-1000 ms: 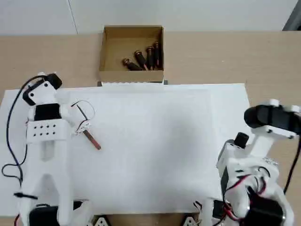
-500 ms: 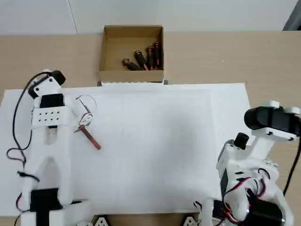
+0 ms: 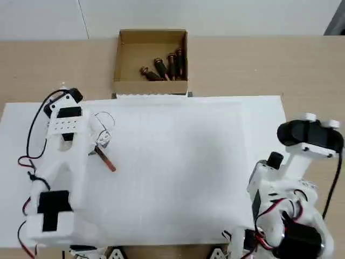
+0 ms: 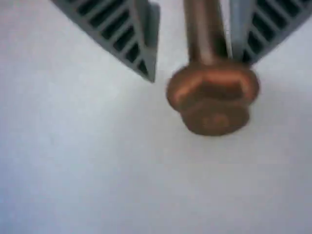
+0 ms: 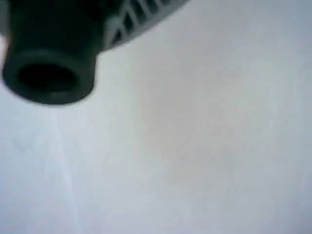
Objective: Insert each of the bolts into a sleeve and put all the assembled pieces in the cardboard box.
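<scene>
A copper bolt (image 3: 105,161) lies on the white sheet (image 3: 178,162) at the left. My left gripper (image 3: 99,147) is low over its far end. In the left wrist view the left gripper (image 4: 195,63) is open and straddles the bolt (image 4: 212,102), with the shaft against one finger (image 4: 248,29) and a gap to the other. The hex head pokes out past the fingertips. My right gripper (image 3: 276,162) stays at the right edge of the sheet, shut on a black sleeve (image 5: 48,68) whose hollow end faces out. The cardboard box (image 3: 125,59) holds several assembled pieces (image 3: 164,66).
The box stands on the wooden table (image 3: 259,65) just beyond the sheet's far edge. Loose wires (image 3: 102,121) curl beside the left arm. The wide middle of the sheet lies between the two arms.
The left arm has swung a little to the right and lowered over the bolt, which has not moved. The right arm has hardly shifted.
</scene>
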Robot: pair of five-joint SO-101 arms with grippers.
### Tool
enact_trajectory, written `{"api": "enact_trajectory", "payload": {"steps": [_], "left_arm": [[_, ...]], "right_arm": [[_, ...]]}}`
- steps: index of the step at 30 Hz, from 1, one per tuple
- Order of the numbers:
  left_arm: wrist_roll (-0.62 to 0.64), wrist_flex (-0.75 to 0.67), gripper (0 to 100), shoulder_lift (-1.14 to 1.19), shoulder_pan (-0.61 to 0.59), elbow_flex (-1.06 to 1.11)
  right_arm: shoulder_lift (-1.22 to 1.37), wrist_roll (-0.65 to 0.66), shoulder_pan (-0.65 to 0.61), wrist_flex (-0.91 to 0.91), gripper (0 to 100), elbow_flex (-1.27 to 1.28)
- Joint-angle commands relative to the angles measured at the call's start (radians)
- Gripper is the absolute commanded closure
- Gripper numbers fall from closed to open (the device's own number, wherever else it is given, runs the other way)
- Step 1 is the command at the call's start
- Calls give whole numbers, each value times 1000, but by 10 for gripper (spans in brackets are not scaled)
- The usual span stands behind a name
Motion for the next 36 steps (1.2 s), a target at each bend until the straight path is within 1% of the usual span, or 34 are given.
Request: {"api": "enact_trajectory", "payload": {"steps": [1, 3, 5, 11, 14, 19, 21, 23, 28, 32, 36], "left_arm": [[9, -44, 904, 21, -20, -45], [9, -66, 939, 35, -41, -50], [9, -78, 995, 40, -64, -51], [8, -55, 995, 35, -63, -58], [8, 6, 995, 35, -34, -116], [9, 181, 995, 11, 49, -312], [9, 224, 995, -44, 83, -378], [9, 229, 995, -121, 117, -415], [2, 232, 995, -321, 189, -433], [-68, 281, 995, -465, 241, -432], [-118, 341, 995, -603, 264, -430]], "right_arm": [[2, 32, 5, -50, 994, 15], [2, 32, 5, -54, 994, 21], [2, 32, 5, -54, 994, 21], [2, 32, 5, -54, 994, 20], [2, 32, 5, -54, 994, 18], [1, 32, 5, -47, 995, -15], [1, 29, 5, -47, 995, -48], [1, 29, 5, -53, 995, -63], [1, 32, 5, -44, 995, -69], [-41, 34, 8, 12, 995, -86], [-150, 44, 5, 15, 995, -83]]}}
